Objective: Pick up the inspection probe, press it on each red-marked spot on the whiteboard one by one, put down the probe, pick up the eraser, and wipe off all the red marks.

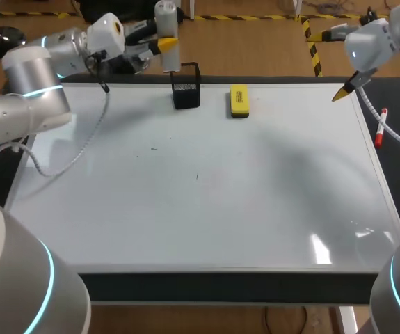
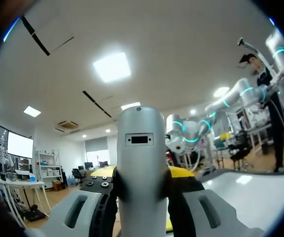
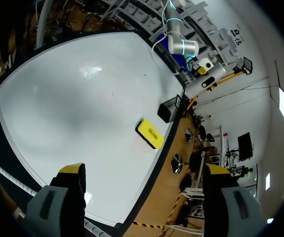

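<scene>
The inspection probe [image 1: 167, 35], a grey-white cylinder, stands upright in my left gripper [image 1: 159, 44] above the whiteboard's far edge, just left of the black mesh holder [image 1: 186, 89]. In the left wrist view the probe [image 2: 142, 163] fills the gap between the fingers [image 2: 82, 212], which are shut on it. The yellow eraser [image 1: 239, 101] lies flat on the whiteboard [image 1: 206, 209] to the right of the holder. My right gripper [image 1: 344, 90] hangs open over the board's far right corner, holding nothing; from its wrist view the eraser [image 3: 150, 133] lies well ahead of it. I make out no red marks on the board.
A red marker [image 1: 380, 129] lies on the dark table strip right of the whiteboard. Two tiny dark specks [image 1: 153, 147] sit near the board's middle. The black holder [image 3: 169, 109] and my left arm [image 3: 208, 79] with the probe show beyond the eraser in the right wrist view.
</scene>
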Controlling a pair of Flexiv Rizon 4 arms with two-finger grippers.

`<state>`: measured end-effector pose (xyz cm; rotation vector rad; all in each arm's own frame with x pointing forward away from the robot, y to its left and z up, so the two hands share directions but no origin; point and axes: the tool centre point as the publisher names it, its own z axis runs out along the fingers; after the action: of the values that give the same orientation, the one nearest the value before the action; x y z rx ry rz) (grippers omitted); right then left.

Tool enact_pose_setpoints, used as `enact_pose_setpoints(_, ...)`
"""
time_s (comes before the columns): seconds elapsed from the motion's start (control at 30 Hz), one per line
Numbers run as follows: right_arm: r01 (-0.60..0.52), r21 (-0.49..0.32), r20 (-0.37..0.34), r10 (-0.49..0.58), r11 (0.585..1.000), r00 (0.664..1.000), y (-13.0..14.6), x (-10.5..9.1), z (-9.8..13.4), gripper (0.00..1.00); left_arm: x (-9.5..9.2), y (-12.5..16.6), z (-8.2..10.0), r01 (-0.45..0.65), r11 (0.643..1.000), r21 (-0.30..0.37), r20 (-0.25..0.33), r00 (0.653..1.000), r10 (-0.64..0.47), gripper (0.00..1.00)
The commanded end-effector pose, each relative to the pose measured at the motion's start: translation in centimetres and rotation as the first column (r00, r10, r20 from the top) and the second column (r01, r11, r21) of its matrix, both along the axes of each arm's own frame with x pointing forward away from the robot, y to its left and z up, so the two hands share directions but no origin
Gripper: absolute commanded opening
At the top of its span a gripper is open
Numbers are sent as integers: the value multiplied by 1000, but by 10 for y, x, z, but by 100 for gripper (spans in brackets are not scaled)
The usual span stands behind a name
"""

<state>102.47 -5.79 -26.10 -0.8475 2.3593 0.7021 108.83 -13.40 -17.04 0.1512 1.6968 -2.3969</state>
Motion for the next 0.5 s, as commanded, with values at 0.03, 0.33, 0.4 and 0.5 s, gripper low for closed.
enact_pose_setpoints(0.03,-3,-4,-1,3,1000,1000,0,1,0,100,13,-13,-6,58,998,0,15,998,-58,0)
enact_pose_setpoints(0.33,-3,-4,-1,3,1000,1000,0,1,0,100,23,-31,-17,74,997,-16,-11,997,-74,0)
enact_pose_setpoints(0.4,-3,-4,-1,3,1000,1000,0,1,0,100,23,-35,-19,76,997,-18,-14,997,-77,0)
enact_pose_setpoints(0.5,-3,-4,-1,3,1000,1000,0,1,0,100,24,-39,-21,79,997,-22,-20,997,-79,0)
